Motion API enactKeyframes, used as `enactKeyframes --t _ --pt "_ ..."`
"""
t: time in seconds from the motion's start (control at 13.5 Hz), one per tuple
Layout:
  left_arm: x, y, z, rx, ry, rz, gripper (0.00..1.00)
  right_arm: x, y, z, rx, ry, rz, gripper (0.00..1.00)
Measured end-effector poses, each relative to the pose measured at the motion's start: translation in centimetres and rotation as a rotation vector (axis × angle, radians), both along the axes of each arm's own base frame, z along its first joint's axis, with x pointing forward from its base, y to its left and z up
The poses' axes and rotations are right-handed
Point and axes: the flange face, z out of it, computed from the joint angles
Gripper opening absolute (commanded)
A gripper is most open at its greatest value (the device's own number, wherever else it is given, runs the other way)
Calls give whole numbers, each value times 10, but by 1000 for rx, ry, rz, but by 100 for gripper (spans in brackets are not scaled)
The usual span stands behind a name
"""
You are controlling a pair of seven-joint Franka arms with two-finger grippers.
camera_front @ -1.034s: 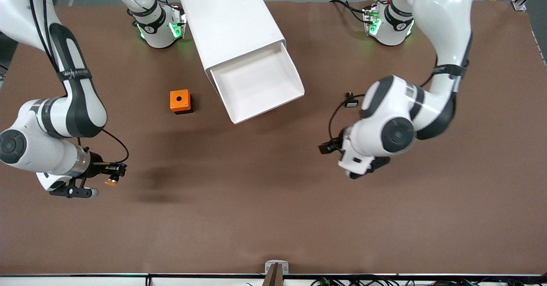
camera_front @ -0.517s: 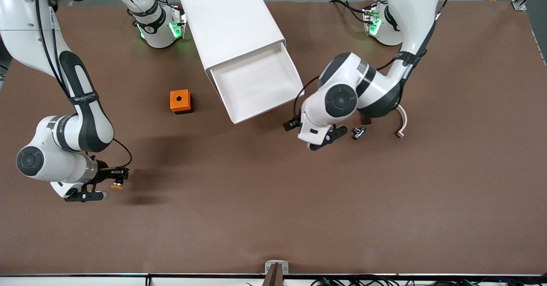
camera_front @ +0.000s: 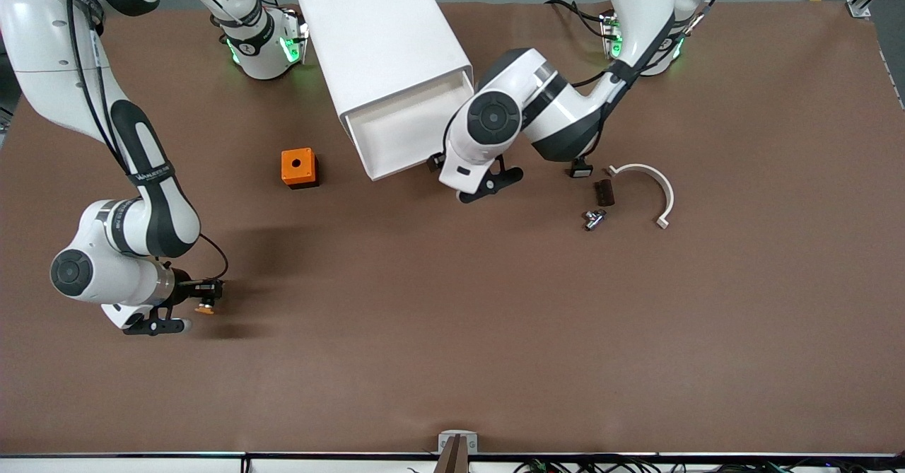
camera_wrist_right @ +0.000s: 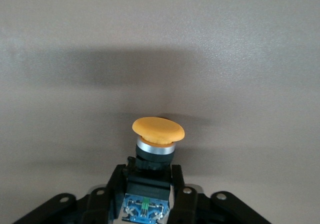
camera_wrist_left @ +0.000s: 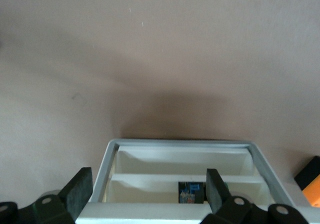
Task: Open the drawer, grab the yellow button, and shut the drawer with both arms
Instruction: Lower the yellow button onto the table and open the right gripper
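Observation:
The drawer (camera_front: 396, 137), the top one of the white cabinet (camera_front: 382, 34), stands partly open. My left gripper (camera_front: 433, 162) is at the drawer's front. In the left wrist view it (camera_wrist_left: 148, 191) is open, with its fingers (camera_wrist_left: 80, 191) side by side along the drawer's front wall (camera_wrist_left: 175, 213). A small black-blue part (camera_wrist_left: 191, 192) shows in a compartment below the drawer. My right gripper (camera_front: 206, 296) is shut on the button (camera_front: 206, 309), just above the table at the right arm's end. In the right wrist view the orange cap (camera_wrist_right: 158, 130) points away from the gripper (camera_wrist_right: 148, 176), which clamps the black-blue body.
An orange cube with a hole (camera_front: 298, 167) sits beside the cabinet toward the right arm's end; it also shows in the left wrist view (camera_wrist_left: 310, 184). A white curved piece (camera_front: 660, 177), a small dark block (camera_front: 604, 192) and a small metal part (camera_front: 594, 218) lie toward the left arm's end.
My left arm has swung from over the table to the drawer's front, uncovering the small parts, and the drawer has slid partly in. My right gripper has moved down with the button.

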Motion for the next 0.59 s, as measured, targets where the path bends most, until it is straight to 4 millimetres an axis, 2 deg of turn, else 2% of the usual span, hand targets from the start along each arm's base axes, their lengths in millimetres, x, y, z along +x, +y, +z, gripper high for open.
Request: enactKeyframes --t 0.07,0.15,0.37,0.52,0.59 --pt "-8 -6 -1 4 3 -8 100 0 1 0 0 0 1 96" --pt "-17 -13 -2 7 6 -24 100 0 1 0 0 -1 2 100" --pt "-51 -37 -6 20 16 -72 100 4 5 6 0 -14 7 100" --pt "-70 -47 -12 41 30 -83 100 11 16 29 -4 -47 23 100" --pt "-78 -50 -15 57 44 -98 100 14 20 50 -9 -68 30 100"
